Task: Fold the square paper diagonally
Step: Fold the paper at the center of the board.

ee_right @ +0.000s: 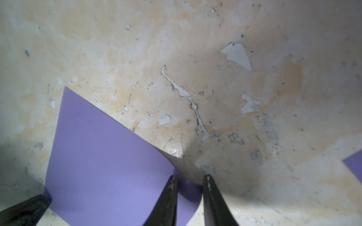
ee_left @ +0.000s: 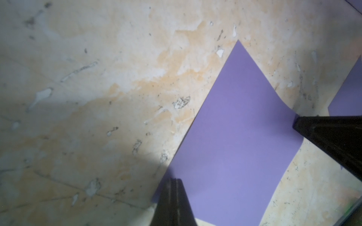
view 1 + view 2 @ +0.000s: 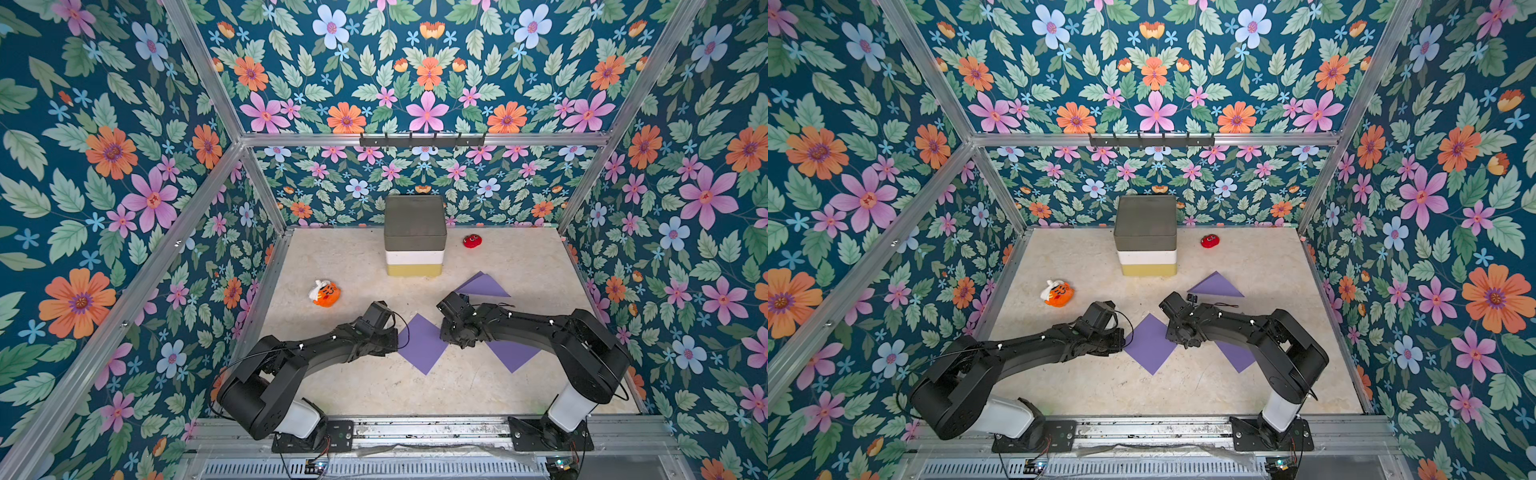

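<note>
A purple square paper point(image 3: 422, 343) lies as a diamond on the table between the two arms, in both top views point(image 3: 1148, 343). My left gripper point(image 2: 174, 181) is shut, and its tips rest on the paper's left corner point(image 2: 235, 137). My right gripper point(image 1: 190, 178) stands at the opposite corner with its jaws a narrow gap apart. That corner of the paper point(image 1: 107, 156) curls up off the table and sits in the gap between the fingers point(image 1: 172, 187). In the left wrist view, the right gripper's fingertips point(image 2: 301, 125) touch the lifted corner.
A purple paper folded into a triangle point(image 3: 482, 286) lies behind the right arm. Another purple sheet point(image 3: 513, 353) is partly under that arm. A stacked grey, white and yellow box point(image 3: 414, 237) stands at the back, with a red toy point(image 3: 472, 241) beside it and an orange toy point(image 3: 325, 293) at the left.
</note>
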`<state>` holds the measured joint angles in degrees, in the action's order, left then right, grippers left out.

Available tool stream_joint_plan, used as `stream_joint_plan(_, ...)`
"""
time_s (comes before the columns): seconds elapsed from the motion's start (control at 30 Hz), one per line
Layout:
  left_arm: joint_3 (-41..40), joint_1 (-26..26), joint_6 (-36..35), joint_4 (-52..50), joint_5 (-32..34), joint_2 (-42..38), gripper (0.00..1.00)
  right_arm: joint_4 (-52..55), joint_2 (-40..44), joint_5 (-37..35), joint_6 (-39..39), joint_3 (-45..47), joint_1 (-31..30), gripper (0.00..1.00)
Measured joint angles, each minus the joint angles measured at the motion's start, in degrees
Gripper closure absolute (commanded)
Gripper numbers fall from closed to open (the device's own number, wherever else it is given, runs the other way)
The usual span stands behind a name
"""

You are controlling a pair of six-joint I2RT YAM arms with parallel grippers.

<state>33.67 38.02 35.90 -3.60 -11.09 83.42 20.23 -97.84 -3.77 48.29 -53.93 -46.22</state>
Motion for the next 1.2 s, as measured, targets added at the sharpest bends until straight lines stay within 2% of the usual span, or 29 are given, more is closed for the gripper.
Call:
stream_joint_plan(0.27, 0.0, 0.0, 0.0, 0.1, 0.0, 0.0, 0.97, -4.2, 1.8, 2.4, 0.6, 1.7, -0.1, 0.73)
stream_joint_plan(0.43, 0.0, 0.0, 0.0, 0.1, 0.0, -0.1, 0.97, -13.5, 4.2, 5.7, 2.5, 4.9, -0.1, 0.73)
stream_joint_plan(0.63, -0.2, 0.0, 0.0, 0.2, 0.0, -0.1, 0.97, -24.2, 6.3, 9.7, 5.1, 9.4, -0.1, 0.64)
stream_joint_plan(0.8, -0.4, 0.0, 0.0, 0.5, 0.0, -0.2, 0.97, -31.6, 7.3, 11.6, 7.5, 12.5, 0.4, 0.64)
stream_joint_plan(1.2, -0.5, 0.0, 0.0, 0.0, 0.5, -0.7, 0.97, -30.5, 7.0, 9.6, 5.7, 12.2, 2.1, 0.68)
